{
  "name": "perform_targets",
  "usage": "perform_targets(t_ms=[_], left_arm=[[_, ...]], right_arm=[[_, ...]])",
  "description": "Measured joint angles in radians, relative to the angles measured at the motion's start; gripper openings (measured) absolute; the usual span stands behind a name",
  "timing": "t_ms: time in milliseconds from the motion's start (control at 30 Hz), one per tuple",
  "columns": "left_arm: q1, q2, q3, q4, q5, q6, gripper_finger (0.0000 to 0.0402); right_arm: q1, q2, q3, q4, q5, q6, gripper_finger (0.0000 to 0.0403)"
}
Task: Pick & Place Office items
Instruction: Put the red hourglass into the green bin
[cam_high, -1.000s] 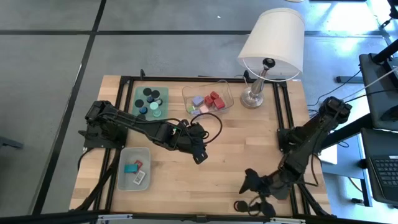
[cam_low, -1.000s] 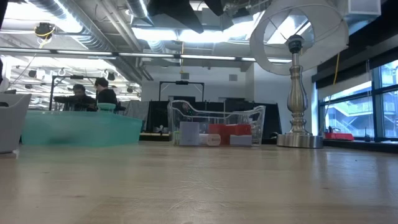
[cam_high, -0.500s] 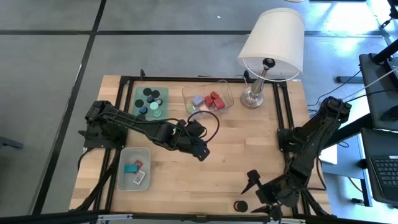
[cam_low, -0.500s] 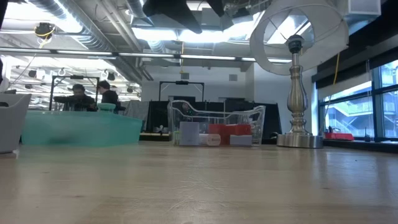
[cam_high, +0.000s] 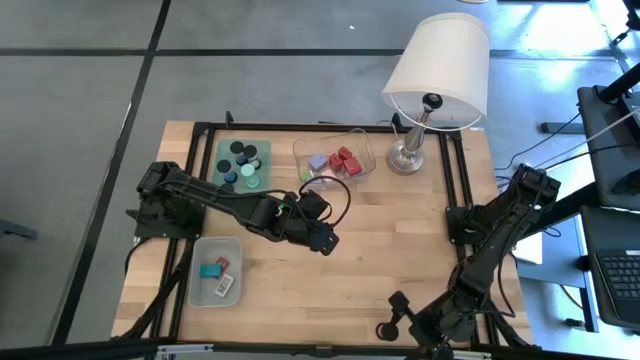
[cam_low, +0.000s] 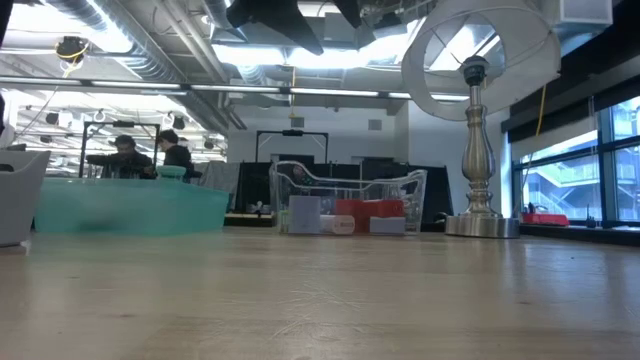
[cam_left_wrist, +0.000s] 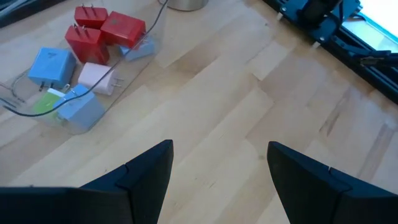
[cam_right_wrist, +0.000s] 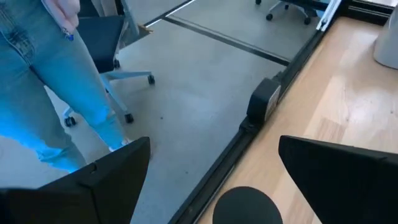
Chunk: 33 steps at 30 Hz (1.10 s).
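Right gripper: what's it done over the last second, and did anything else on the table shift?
The right gripper pulled back toward the table's front edge, swinging over the black round cap lying there; jaws open, nothing gripped. The left gripper drew slightly back toward the clear tray, open and empty. The cap, trays, green mat and lamp stayed put.

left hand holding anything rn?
No. In the left wrist view the left hand stands open with only bare wooden table between its fingers, nothing gripped.
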Motion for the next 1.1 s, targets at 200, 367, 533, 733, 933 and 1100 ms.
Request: perform_targets(t_ms=[200,367,533,733,933,1100], left_arm=[[0.0,0.0,0.0,0.0,0.0,0.0,0.0257],[0.0,0.0,0.0,0.0,0.002,0.0,0.0257],[0.0,0.0,0.0,0.0,0.009,0.0,0.0257],[-0.001,0.0,0.0,0.0,0.009,0.0,0.0257],[-0.001,0.0,0.0,0.0,0.008,0.0,0.0257],[0.0,0.0,0.0,0.0,0.007,0.0,0.0257]], right_arm=[[0.0,0.028,0.0,0.051,0.0,0.0,0.0359],[0.0,0.074,0.0,0.143,0.0,-0.001,0.0359],[0.0,0.08,-0.016,0.176,0.001,-0.001,0.0359],[0.0,0.08,-0.074,0.267,0.002,0.003,0.0359],[0.0,0.08,-0.128,0.344,0.004,0.003,0.0359],[-0.005,0.08,-0.167,0.405,0.001,0.003,0.0359]])
